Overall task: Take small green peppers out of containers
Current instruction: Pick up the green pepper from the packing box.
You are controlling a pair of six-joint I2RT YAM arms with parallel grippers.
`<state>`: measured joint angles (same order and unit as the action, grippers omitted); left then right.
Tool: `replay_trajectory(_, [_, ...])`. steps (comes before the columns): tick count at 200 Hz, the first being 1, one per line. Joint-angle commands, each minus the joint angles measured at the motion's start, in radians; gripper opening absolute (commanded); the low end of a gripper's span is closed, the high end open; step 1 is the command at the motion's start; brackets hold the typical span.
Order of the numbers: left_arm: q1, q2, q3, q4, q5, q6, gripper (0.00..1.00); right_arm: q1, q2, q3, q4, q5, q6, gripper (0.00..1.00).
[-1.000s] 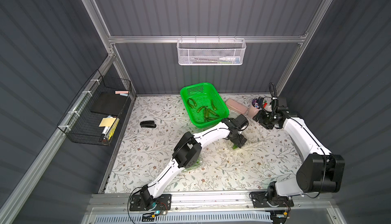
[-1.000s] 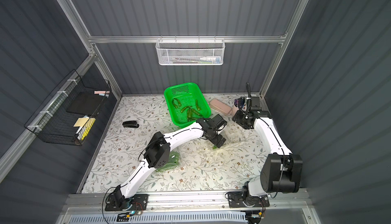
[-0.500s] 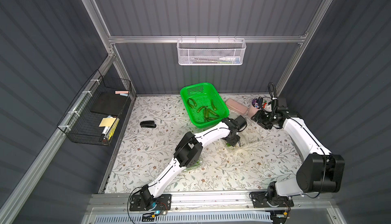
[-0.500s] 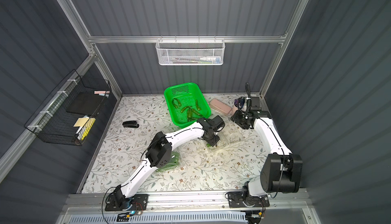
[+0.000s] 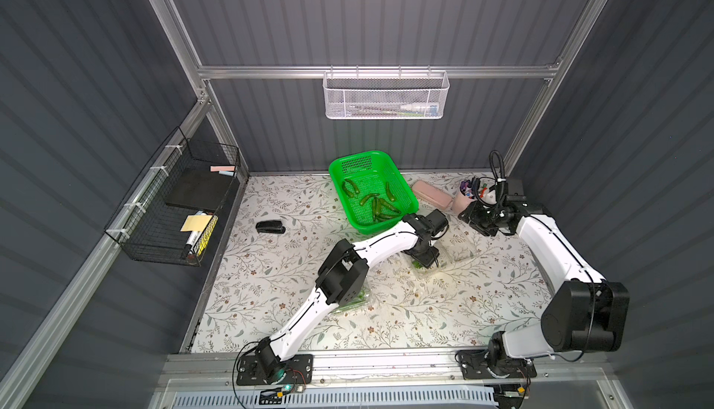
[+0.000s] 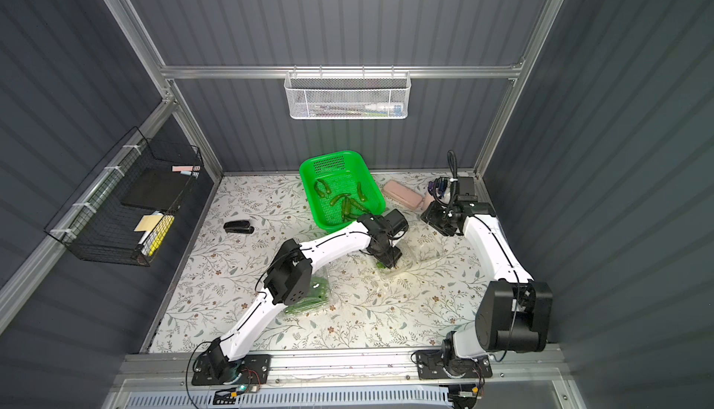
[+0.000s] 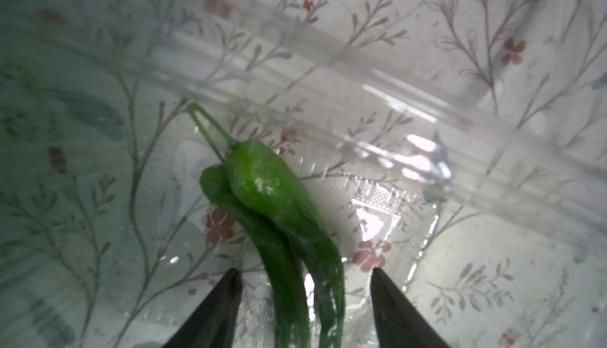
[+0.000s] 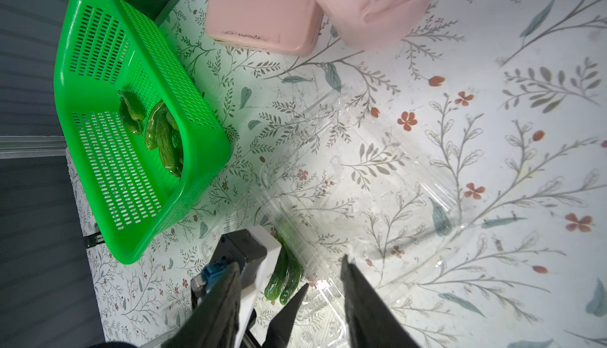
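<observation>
In both top views the floral counter [image 5: 270,272] [image 6: 239,272] carried one clear container [image 5: 459,250] [image 6: 425,250] lying open toward 3 o'clock of its middle, the thin plastic nearly lost against the print. The left jaws pointed down into it, where a sliver of green showed. A second container [image 5: 355,304] [image 6: 313,299] sat toward 6 o'clock of the middle, partly under the left arm's elbow and packed with green pods. Loose small green peppers [image 5: 373,202] [image 6: 344,204] lay in the green basket [image 5: 344,163] [image 6: 313,163] at 12 o'clock. The right jaws hung at 2 o'clock, near the open container's far corner and just beside a pink cup [image 5: 461,204] [image 6: 429,198].

In the left wrist view a pair of peppers [image 7: 279,218] lay on the clear container's floor, one overlapping the other. They were glossy, dark green, slender and slightly curved, with thin stems that met at a point. The black fingers [image 7: 216,310] stood wide on either side of the tapered ends, a gap at each side, touching neither.

In the right wrist view the right jaws stood parted with nothing between them. Through the gap the same pair [image 8: 285,277] showed beside the left arm's wrist. The basket [image 8: 82,76] held a heap of wrinkled dark-green peppers [image 8: 157,129]. A pink case [image 8: 262,14] and the cup [image 8: 371,7] stood beyond the container [image 8: 377,182].
</observation>
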<state>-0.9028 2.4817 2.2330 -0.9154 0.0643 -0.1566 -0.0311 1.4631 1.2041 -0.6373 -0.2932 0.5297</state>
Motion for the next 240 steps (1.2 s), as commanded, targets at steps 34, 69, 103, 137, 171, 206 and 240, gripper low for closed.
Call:
replay_trajectory(34, [0.023,-0.034,0.011,-0.010,-0.020,-0.006,0.56,-0.001,0.016,0.002,-0.014,-0.063,-0.016,0.49])
replay_trajectory(69, [0.024,-0.023,0.006,-0.013,-0.009,0.011,0.54,-0.002,0.014,0.003,-0.018,-0.059,-0.022,0.48])
replay_trajectory(103, [0.021,-0.037,-0.030,-0.008,0.003,0.029,0.54,-0.001,0.019,0.003,-0.023,-0.063,-0.026,0.47])
replay_trajectory(137, [0.022,-0.014,-0.036,-0.030,-0.027,0.026,0.51,-0.001,0.017,0.005,-0.022,-0.067,-0.025,0.46])
replay_trajectory(171, [0.022,0.000,-0.026,-0.035,-0.038,0.017,0.44,-0.001,0.017,0.006,-0.020,-0.074,-0.024,0.45])
replay_trajectory(206, [0.019,0.020,-0.014,-0.057,-0.033,0.017,0.47,-0.001,0.018,0.007,-0.016,-0.082,-0.017,0.45])
replay_trajectory(240, [0.009,0.041,-0.006,-0.093,-0.070,0.017,0.53,-0.001,0.020,0.011,-0.014,-0.083,-0.014,0.45])
